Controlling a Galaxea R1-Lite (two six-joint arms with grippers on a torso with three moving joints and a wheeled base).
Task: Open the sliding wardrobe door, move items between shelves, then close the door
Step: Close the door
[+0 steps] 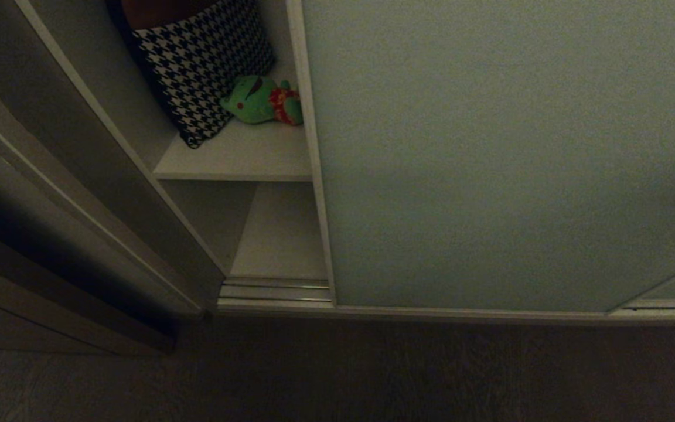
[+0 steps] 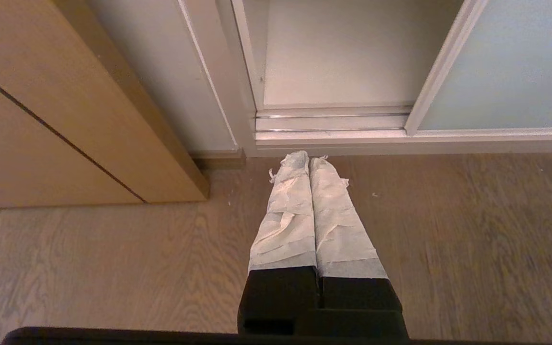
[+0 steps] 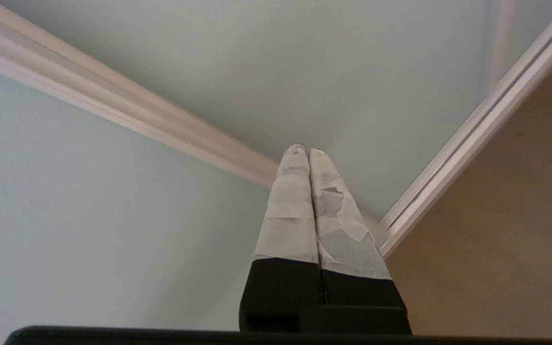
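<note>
At the left stands the brown wooden panelling [image 2: 41,120]. The left gripper [image 2: 308,160] hangs above the floor [image 2: 113,268], its fingers pressed together and empty. In the open gap, the houndstooth cushion [image 1: 203,58] and the green plush toy [image 1: 262,101] lie on the upper shelf [image 1: 238,158]; the lower shelf [image 1: 282,234] is bare. The sliding wardrobe door [image 1: 501,152] covers the right side. The right gripper [image 3: 304,152], also closed and empty, points at it.

Plush toy [image 1: 262,101] on shelf [image 1: 238,161]
</note>
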